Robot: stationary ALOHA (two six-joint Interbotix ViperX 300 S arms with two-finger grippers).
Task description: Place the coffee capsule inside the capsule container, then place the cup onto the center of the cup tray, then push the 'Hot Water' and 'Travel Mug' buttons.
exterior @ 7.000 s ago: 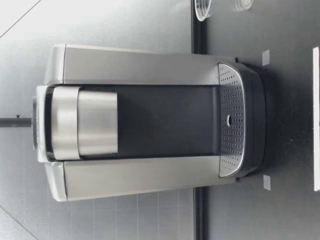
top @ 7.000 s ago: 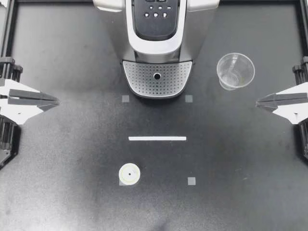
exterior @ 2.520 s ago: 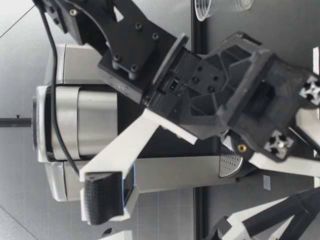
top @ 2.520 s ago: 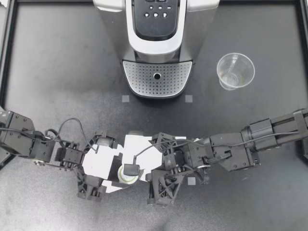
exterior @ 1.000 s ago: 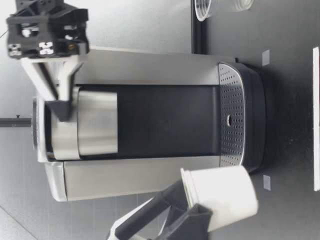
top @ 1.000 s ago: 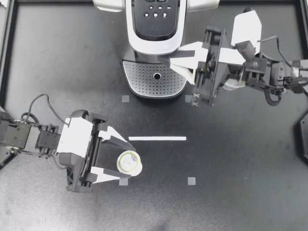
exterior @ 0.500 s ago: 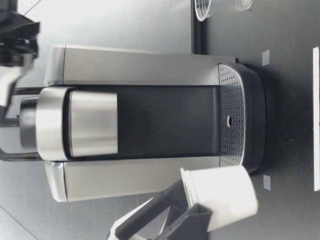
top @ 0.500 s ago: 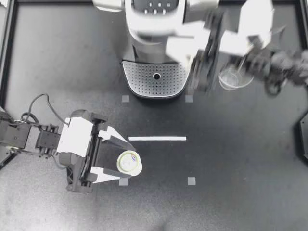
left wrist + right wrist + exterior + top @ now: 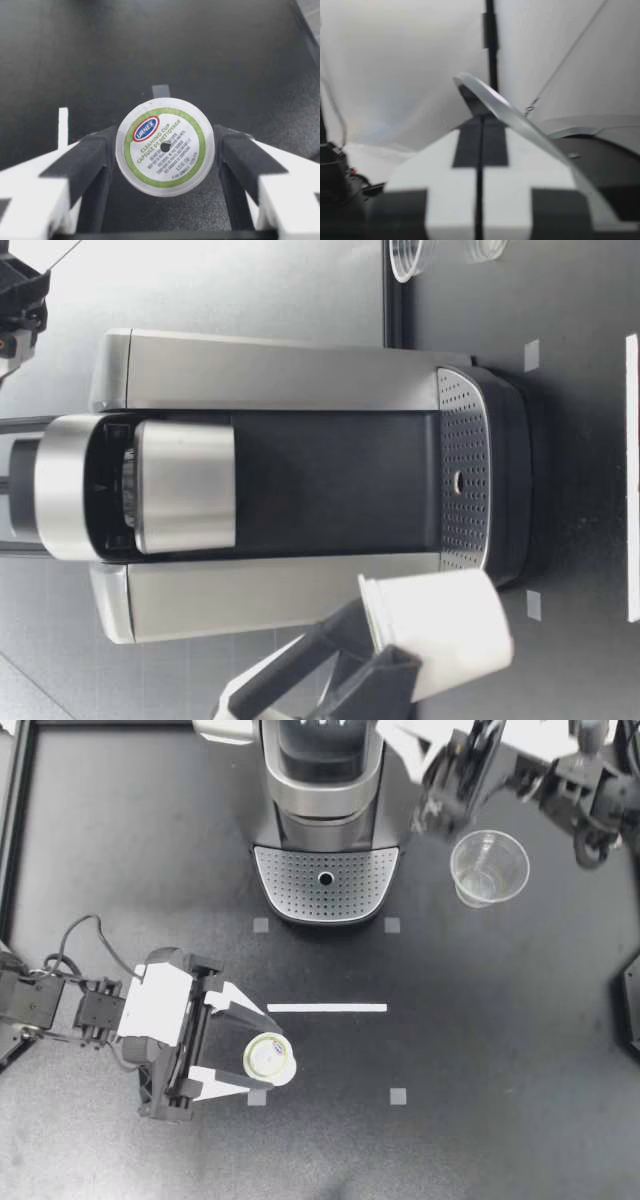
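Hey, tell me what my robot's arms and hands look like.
My left arm and right arm are black jointed links trailing thin black cables. My left hand and right hand have white wedge-shaped fingers faced with black pads.

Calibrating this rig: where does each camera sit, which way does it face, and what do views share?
Top: above the table, facing straight down; coffee machine, cup, left claw, right claw.
Low: table height, facing the machine's front; left claw beside it.
Left wrist: on my left arm, along its claw, shut on the capsule.
Right wrist: on my right arm, along its claw toward the lid handle.
Shared: capsule in top, low, left wrist views.
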